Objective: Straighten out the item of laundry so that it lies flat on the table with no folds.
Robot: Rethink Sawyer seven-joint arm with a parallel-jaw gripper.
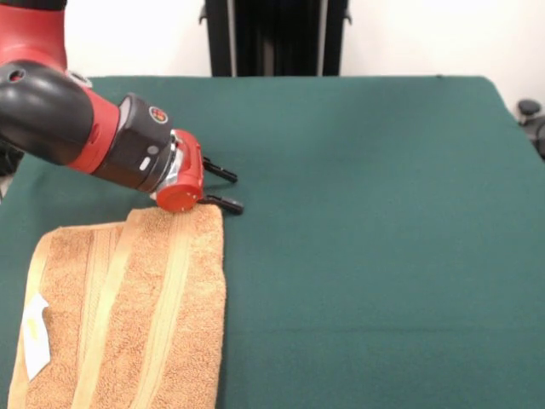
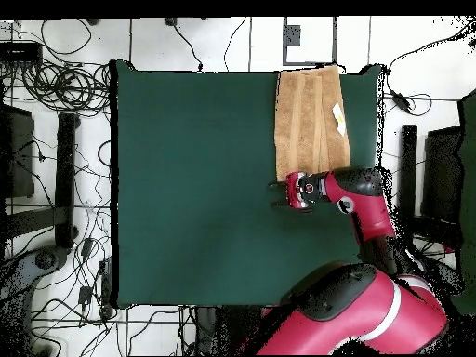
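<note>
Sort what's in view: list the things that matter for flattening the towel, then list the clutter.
Job:
towel, folded over on itself
table
gripper, open, at the towel's far corner
white tag on the towel

Lying about:
cables on the floor
black stand behind the table

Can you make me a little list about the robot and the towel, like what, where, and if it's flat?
Cloth: tan-orange terry-cloth towel with striped bands, small white tag
Where: near one edge of the dark green felt-covered table
Flat: no, folded over itself
Robot: red and black arm, gripper beside the towel's corner
Gripper: two black fingers apart, holding nothing
</note>
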